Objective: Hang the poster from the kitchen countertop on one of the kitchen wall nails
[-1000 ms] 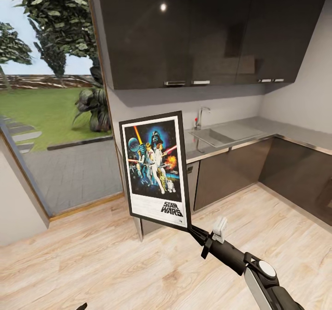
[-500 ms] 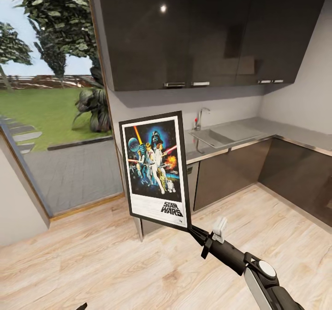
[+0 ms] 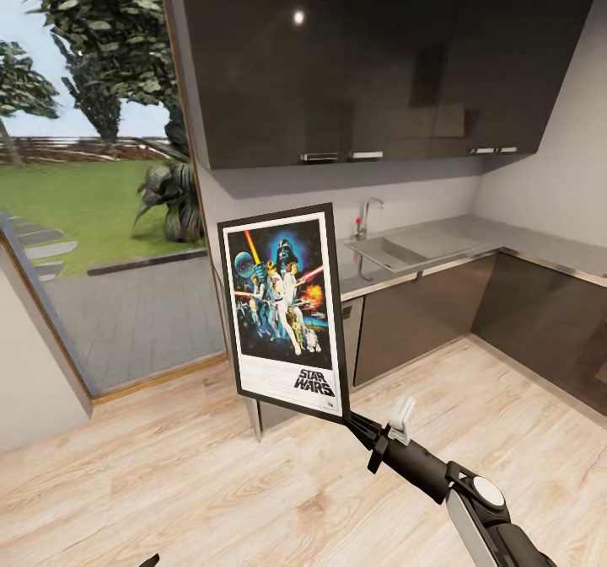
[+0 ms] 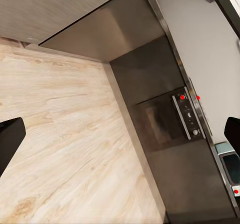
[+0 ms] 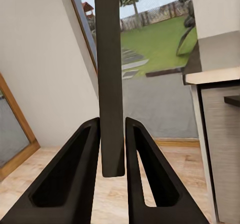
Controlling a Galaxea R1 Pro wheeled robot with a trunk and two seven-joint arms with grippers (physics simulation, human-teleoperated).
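Observation:
The poster (image 3: 285, 310) stands upright in mid-air in the head view, with its black frame, white border and "STAR WARS" lettering facing me. My right gripper (image 3: 356, 423) is shut on its lower right corner, the arm reaching up from the lower right. In the right wrist view the poster (image 5: 110, 74) shows edge-on as a dark strip pinched between the two black fingers (image 5: 82, 159) of that gripper (image 5: 112, 126). The light-grey kitchen countertop (image 3: 489, 237) runs behind the poster, along the wall and round the corner. My left gripper (image 4: 120, 134) is open over the wooden floor, holding nothing.
Dark upper cabinets (image 3: 379, 53) hang over a sink (image 3: 396, 251) with a faucet (image 3: 367, 213). Dark base cabinets (image 3: 421, 314) line the wooden floor (image 3: 169, 483). A tall window (image 3: 93, 213) onto a garden is at the left. A built-in oven (image 4: 165, 121) appears in the left wrist view.

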